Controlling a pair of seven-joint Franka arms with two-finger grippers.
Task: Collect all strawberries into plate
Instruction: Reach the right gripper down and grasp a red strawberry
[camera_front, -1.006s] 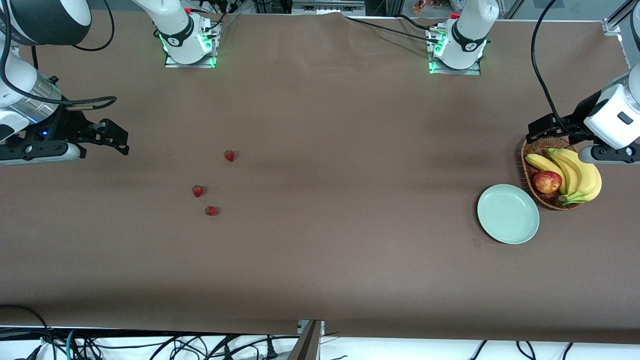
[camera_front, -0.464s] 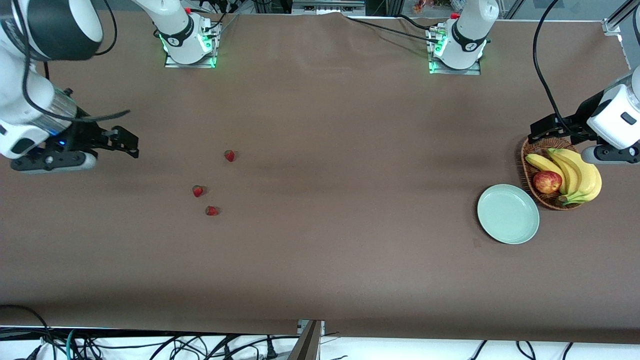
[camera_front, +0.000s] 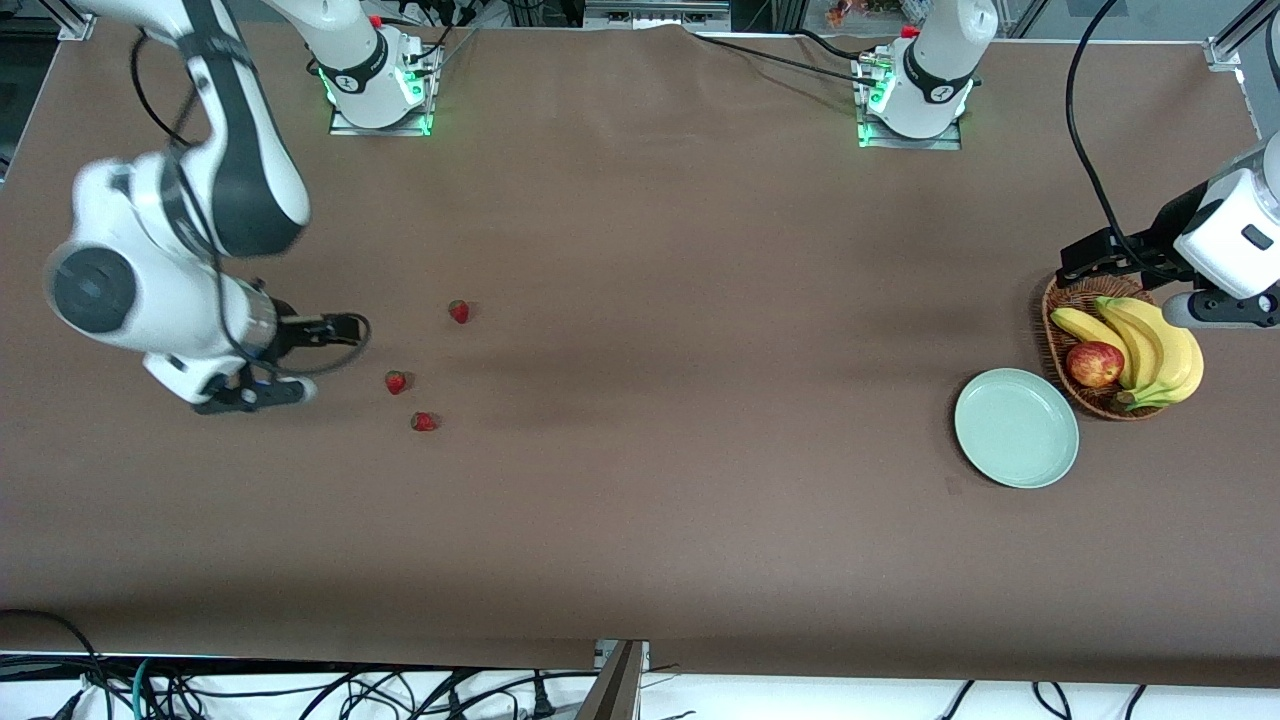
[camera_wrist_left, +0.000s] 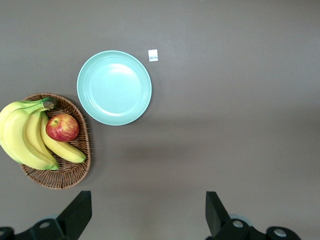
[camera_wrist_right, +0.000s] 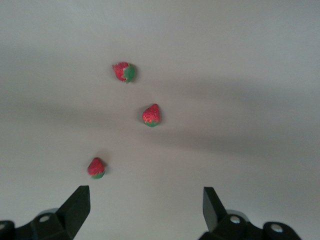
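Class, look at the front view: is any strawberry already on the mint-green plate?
No. The plate holds nothing, and all three strawberries lie on the table near the right end effector.

Table covering (camera_front: 640, 480): plain dull brown, no pattern.
Strawberries, three (camera_front: 459, 312) (camera_front: 396, 381) (camera_front: 424, 422): bright red flesh with small green caps.
Plate (camera_front: 1016, 427): pale mint green throughout, unpatterned.
Basket (camera_front: 1060, 340): brown wicker weave.
Bananas (camera_front: 1150, 350): yellow, with greenish stem ends.
Apple (camera_front: 1094, 364): red streaked with yellow.
Small tag (camera_wrist_left: 153, 55) on the covering beside the plate: white with faint dark marks.
Right arm (camera_front: 190, 200): white shells with black joint sections; right gripper (camera_front: 335, 328) black.
Left arm (camera_front: 1230, 240): white casing; left gripper (camera_front: 1085, 258) black.
Arm bases (camera_front: 378, 85): white, glowing green at the foot.
Cables (camera_front: 300, 690) along the camera-side edge: black, one teal.
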